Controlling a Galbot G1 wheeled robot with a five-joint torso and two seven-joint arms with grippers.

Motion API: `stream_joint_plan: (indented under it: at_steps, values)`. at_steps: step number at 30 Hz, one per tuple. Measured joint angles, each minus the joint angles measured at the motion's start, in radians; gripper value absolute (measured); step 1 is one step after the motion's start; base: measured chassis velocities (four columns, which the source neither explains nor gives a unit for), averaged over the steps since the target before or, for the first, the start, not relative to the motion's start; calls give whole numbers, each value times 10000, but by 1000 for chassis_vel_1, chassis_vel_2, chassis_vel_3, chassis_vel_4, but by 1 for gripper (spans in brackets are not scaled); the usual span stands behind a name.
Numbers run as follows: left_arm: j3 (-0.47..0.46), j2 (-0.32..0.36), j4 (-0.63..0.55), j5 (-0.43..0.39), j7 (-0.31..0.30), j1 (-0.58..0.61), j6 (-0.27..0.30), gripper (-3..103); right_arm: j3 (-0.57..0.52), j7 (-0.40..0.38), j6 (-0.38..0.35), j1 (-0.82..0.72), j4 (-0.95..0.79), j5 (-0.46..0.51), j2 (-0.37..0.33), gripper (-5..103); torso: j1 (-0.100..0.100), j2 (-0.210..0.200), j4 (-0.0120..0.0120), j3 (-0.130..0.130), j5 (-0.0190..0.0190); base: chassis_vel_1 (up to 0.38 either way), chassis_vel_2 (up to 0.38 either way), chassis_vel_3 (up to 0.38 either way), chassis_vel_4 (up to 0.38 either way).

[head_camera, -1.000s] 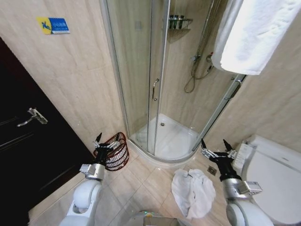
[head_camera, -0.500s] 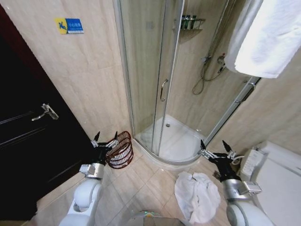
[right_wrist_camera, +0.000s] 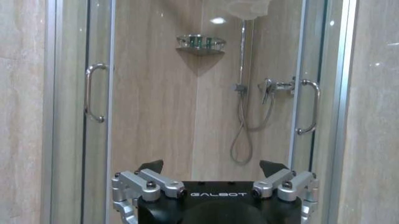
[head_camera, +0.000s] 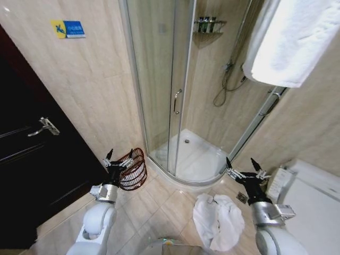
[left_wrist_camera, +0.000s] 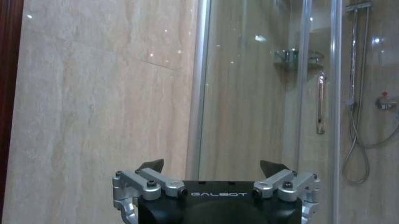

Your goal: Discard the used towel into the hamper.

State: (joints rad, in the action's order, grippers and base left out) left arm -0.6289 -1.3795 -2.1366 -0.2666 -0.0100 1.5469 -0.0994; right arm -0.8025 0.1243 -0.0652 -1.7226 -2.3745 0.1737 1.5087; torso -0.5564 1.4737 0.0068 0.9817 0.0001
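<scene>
- The used towel (head_camera: 218, 220) is soft white cloth, crumpled in loose folds on the glossy beige tile floor (head_camera: 154, 210) beside the curved rim of the white shower tray (head_camera: 194, 159).
- The hamper (head_camera: 133, 170), a round basket of dark reddish-brown wire weave with see-through sides, stands against the tiled wall beside the shower; what it holds cannot be made out.
- The left tool (head_camera: 119, 159) hovers beside the hamper, fingers spread wide, holding nothing.
- The right tool (head_camera: 241, 170) hangs just beyond the towel, likewise wide open and empty.
</scene>
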Motion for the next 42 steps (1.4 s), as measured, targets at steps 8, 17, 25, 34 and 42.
stream_joint_plan:
  at_steps: [8, 17, 25, 34, 42]
  values:
    - [10, -29, -15, -2, 5, 29, 12, 100, -44, 32, 38, -34, -3, 23, -16, 100, -1, -1, -1, 0, -2, -70, -72, 75, 72]
    - [12, -50, -126, -96, 5, 128, 287, 100, -50, 67, 87, -45, -3, 25, -16, 100, -1, 0, -2, 1, 1, -118, -109, 121, 108]
    - [50, -68, -107, -84, 7, 106, 236, 100, -58, 120, 149, -46, 29, 25, -23, 100, 0, 0, 0, 0, 0, -75, -70, 148, 136]
    - [33, -245, 56, 38, -94, 151, -70, 100, -57, 50, 272, 251, 183, -2, -219, 100, 0, -1, -2, 0, 0, -16, -7, 43, 46]
    - [66, -365, 237, 196, -170, 212, -99, 100, -12, -382, -408, 1046, -213, 138, -685, 100, 0, -1, -2, 1, -2, 0, 0, 0, 0]
